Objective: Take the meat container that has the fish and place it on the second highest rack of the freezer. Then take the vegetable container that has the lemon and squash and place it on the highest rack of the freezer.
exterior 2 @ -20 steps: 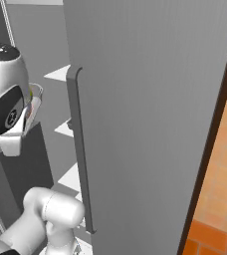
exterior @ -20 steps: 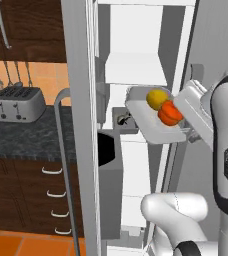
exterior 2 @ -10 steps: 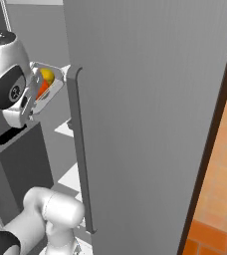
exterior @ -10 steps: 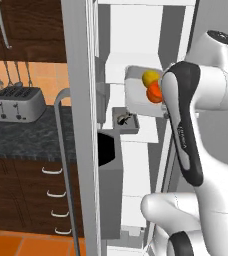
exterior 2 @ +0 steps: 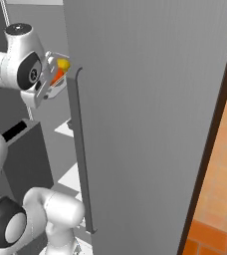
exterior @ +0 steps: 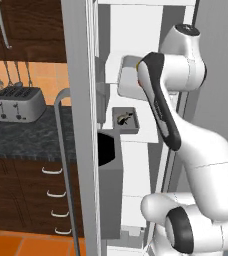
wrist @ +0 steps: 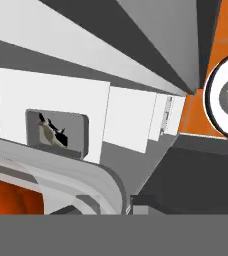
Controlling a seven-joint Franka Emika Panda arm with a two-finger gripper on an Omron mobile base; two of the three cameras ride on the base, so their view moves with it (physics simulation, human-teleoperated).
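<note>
The vegetable container (exterior 2: 59, 87) is up inside the open freezer (exterior: 79, 125). Its lemon (exterior 2: 63, 63) and squash (exterior 2: 57, 75) sit in it. My gripper (exterior 2: 51, 84) is shut on its near rim. From the left the container (exterior: 127, 75) is a white tray, half hidden by my forearm, at the level of the highest rack. I cannot tell whether it rests on that rack. One shelf lower, the meat container (exterior: 125, 120) with the fish (exterior: 123, 119) lies flat. The hand view looks down past the tray's rim (wrist: 66, 176) and the squash (wrist: 6, 197) onto that container (wrist: 59, 131).
The freezer's grey door (exterior 2: 150, 124) with its long handle (exterior 2: 80, 149) stands open on the right. A dark grey bin (exterior: 110, 170) sits at the left, beside the lower shelves. A toaster (exterior: 17, 104) stands on the dark counter at the left, above wooden drawers (exterior: 26, 200).
The arm has risen and reached deeper into the freezer, carrying the vegetable container from about the fish container's height up to the top shelf level.
</note>
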